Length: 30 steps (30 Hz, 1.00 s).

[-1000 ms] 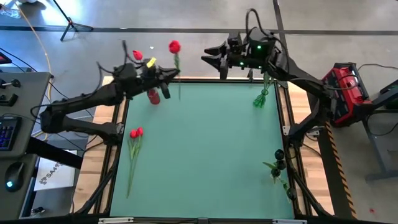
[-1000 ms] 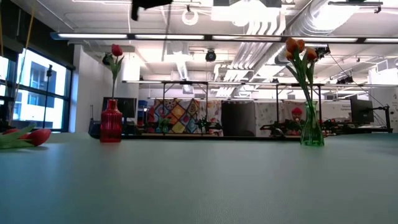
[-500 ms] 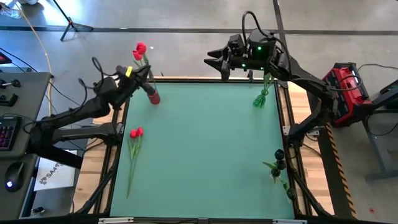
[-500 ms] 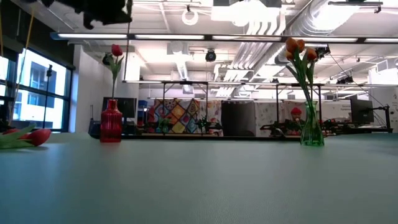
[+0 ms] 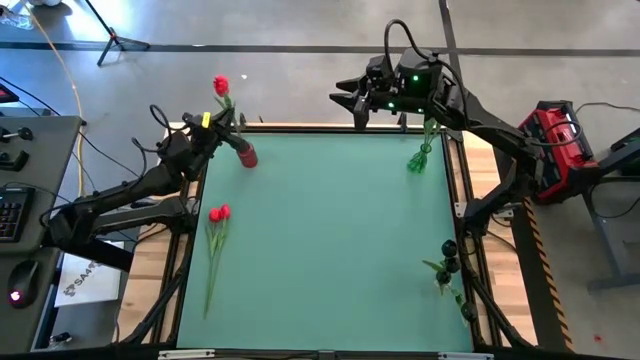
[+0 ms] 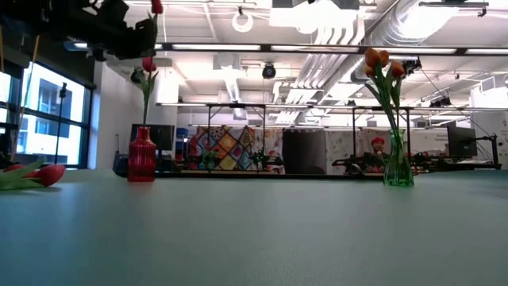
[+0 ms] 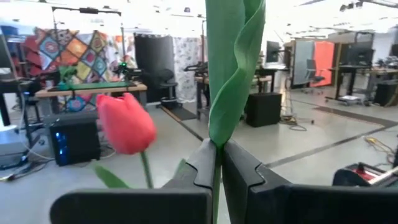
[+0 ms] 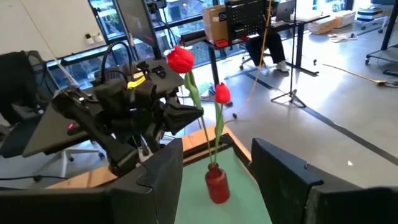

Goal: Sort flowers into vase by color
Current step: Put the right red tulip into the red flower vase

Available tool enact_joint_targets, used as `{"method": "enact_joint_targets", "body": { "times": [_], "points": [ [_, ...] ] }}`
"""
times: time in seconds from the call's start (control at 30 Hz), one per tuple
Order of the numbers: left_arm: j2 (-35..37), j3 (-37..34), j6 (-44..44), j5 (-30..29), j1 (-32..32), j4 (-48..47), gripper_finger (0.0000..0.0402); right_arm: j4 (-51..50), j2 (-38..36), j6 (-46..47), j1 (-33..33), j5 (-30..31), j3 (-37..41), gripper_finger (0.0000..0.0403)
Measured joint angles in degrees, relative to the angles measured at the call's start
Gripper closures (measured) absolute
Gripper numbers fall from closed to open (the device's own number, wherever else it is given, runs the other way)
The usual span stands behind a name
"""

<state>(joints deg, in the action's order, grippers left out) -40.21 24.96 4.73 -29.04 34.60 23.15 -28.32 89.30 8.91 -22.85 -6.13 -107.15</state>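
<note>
Matt, smooth teal bench top, glossy translucent red glass vase, clear green glass vase, matt black plastic left tool fingers, waxy tulip leaf

Open-plan lab: exposed ceiling ducts, rows of workbenches, monitors, cables.

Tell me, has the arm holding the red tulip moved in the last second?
Yes. The left end effector carried its red tulip leftward, bringing it over the red vase.

Concrete floor, ceiling lights, windows
</note>
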Motion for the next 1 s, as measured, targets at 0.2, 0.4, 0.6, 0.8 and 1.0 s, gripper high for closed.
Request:
{"method": "enact_joint_targets", "body": {
  "times": [0.2,0.4,0.6,0.8,1.0],
  "points": [
    [0.00,-1.93,-1.59,0.25,1.66,2.76,0.0401,-0.18,0.02,-0.39,0.00,0.03,0.02,0.0225],
    [0.00,-1.93,-4.30,0.35,1.83,1.49,0.0401,-0.20,0.02,-0.41,-0.05,0.02,0.02,0.0225],
    [-0.02,-1.93,-8.54,-0.38,1.83,-3.63,0.0363,-1.18,0.04,-0.41,-0.05,0.00,0.02,0.0225],
    [-0.06,-1.93,-13.01,-1.55,1.83,-8.89,0.0299,-2.09,0.04,-0.40,-0.05,0.00,0.02,0.0225],
    [-0.02,-0.99,-19.77,-1.21,1.77,-9.53,0.0254,-2.36,0.04,-0.16,-0.05,-0.02,0.02,0.0225]
  ]
}}
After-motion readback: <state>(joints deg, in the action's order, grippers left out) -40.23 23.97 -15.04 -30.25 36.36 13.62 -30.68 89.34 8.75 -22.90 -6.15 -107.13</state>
